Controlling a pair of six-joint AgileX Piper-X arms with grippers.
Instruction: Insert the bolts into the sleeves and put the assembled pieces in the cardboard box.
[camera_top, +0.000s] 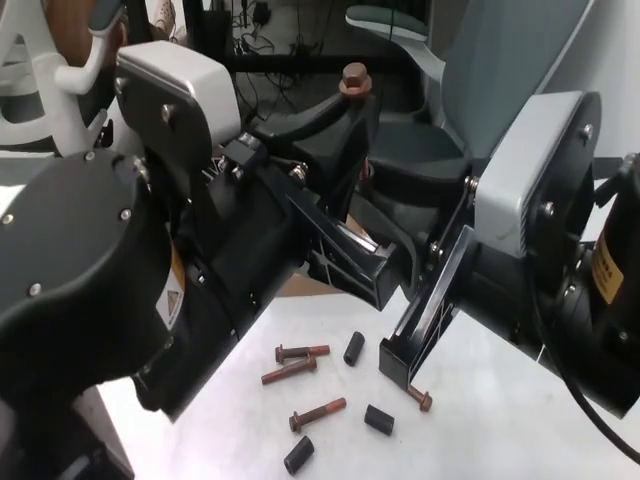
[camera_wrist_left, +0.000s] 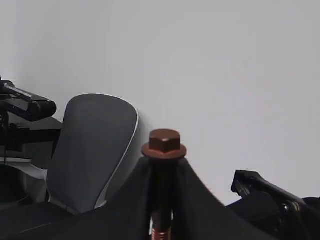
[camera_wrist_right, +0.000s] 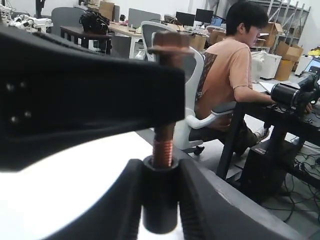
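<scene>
- The left gripper (camera_wrist_left: 162, 169) is pressed together on one bolt (camera_wrist_left: 164, 145) and holds it upright. Its two black, matte fingers (camera_wrist_left: 125, 215) slope up to the shank from both sides, just under the head.
- This bolt is of copper-brown metal. It has a six-sided head that sits on a round flange. The shank is smooth in the upper part and has a fine thread lower down.
- In the high view the same bolt (camera_top: 353, 78) stands with its head on top, raised above the bench (camera_top: 480, 420), between the two large black arms.
- The right gripper (camera_wrist_right: 160, 200) pinches a sleeve (camera_wrist_right: 160, 215) from both sides. The sleeve is a short black tube with a dull surface, and it stands upright directly under the bolt.
- In the right wrist view the threaded end of the bolt (camera_wrist_right: 163, 150) enters the open top of the sleeve. A good part of the thread is outside the sleeve and shows as bright copper rings.
- A finger (camera_wrist_right: 75, 100) of the left gripper crosses this view as a broad black bar, and the bolt head rises above it.
- On the white, smooth bench lie four loose bolts (camera_top: 318, 413) of the same rusty-brown metal and three loose sleeves (camera_top: 354, 348), short and black. All of them lie on their sides, near one another.
</scene>
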